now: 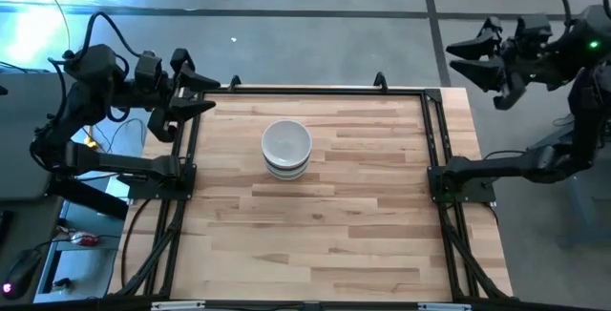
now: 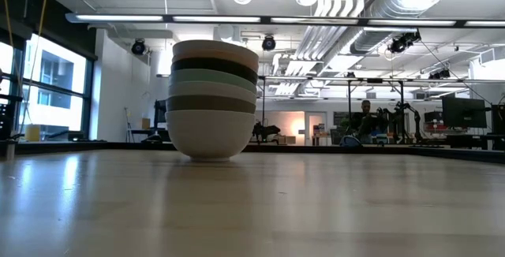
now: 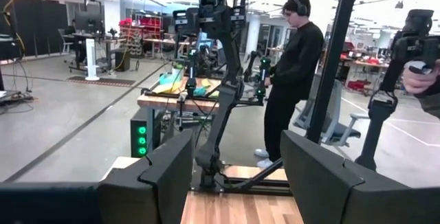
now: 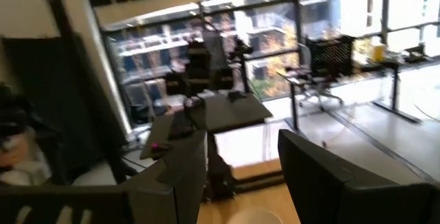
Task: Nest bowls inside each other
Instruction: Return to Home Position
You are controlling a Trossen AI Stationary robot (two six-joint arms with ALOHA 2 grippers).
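Bowls [image 1: 286, 149] sit nested in one stack near the middle of the table [image 1: 363, 216]. Left gripper [image 1: 212, 95] and right gripper [image 1: 454, 60] hang empty, fingers spread, at its far corners; fold your arms home without crossing the stack.

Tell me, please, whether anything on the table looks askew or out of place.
Nothing stands out: the stack of nested bowls sits upright on the table, rims roughly level. The left gripper and right gripper hang open, clear of it.
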